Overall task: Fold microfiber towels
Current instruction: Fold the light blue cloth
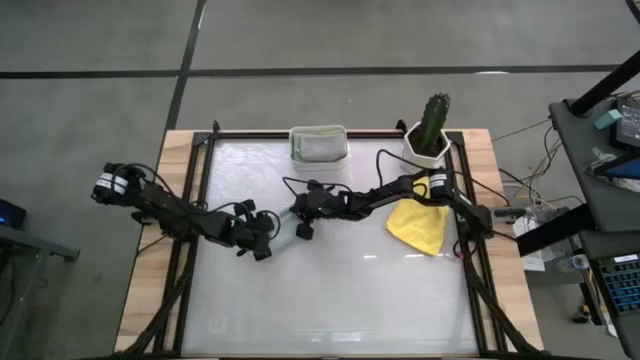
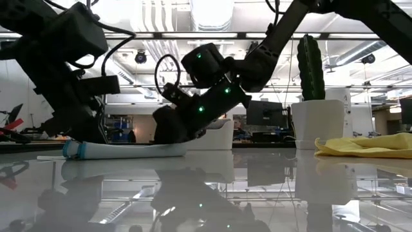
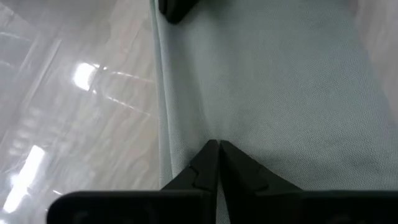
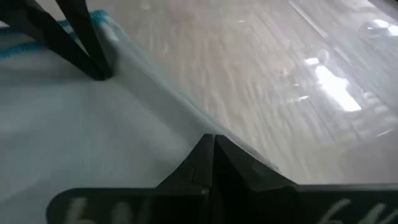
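While both grippers pinch its opposite edges, the pale blue-grey towel [image 1: 283, 226] lies seemingly lengthwise between them.

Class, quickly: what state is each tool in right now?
Left tool: shut on the pale blue-grey towel.
Right tool: shut on the same towel's edge.

No readable text, label, brand, number or sign shows in any view; the blurred pale marks on the right wrist housing cannot be made out.
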You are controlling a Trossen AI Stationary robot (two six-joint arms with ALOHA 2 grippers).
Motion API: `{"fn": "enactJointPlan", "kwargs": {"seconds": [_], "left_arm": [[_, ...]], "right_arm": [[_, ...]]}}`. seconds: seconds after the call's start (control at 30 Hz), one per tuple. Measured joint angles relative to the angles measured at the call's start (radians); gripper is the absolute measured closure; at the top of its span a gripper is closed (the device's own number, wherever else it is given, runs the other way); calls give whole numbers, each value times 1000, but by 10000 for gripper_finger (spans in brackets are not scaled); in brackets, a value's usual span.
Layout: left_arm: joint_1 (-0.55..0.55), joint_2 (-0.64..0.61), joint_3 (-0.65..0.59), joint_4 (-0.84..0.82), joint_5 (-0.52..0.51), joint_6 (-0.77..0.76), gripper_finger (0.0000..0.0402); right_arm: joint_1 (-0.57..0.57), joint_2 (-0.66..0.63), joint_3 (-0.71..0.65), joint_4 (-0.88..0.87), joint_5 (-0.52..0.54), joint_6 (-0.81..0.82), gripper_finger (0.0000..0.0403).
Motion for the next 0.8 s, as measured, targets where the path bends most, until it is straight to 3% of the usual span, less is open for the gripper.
{"fn": "enactJointPlan", "kwargs": {"seconds": [0.3, 0.63, 0.8], "left_arm": [[0, -60, -3, -65, 42, -11, 400], [0, -247, 10, -139, 54, 30, 400], [-8, -339, 15, -130, 190, 45, 400]], "right_arm": [[-1, -21, -1, -60, 57, -22, 394], [14, -131, -3, -164, 48, -45, 394], [39, -173, 2, -242, -104, -53, 394]]}}
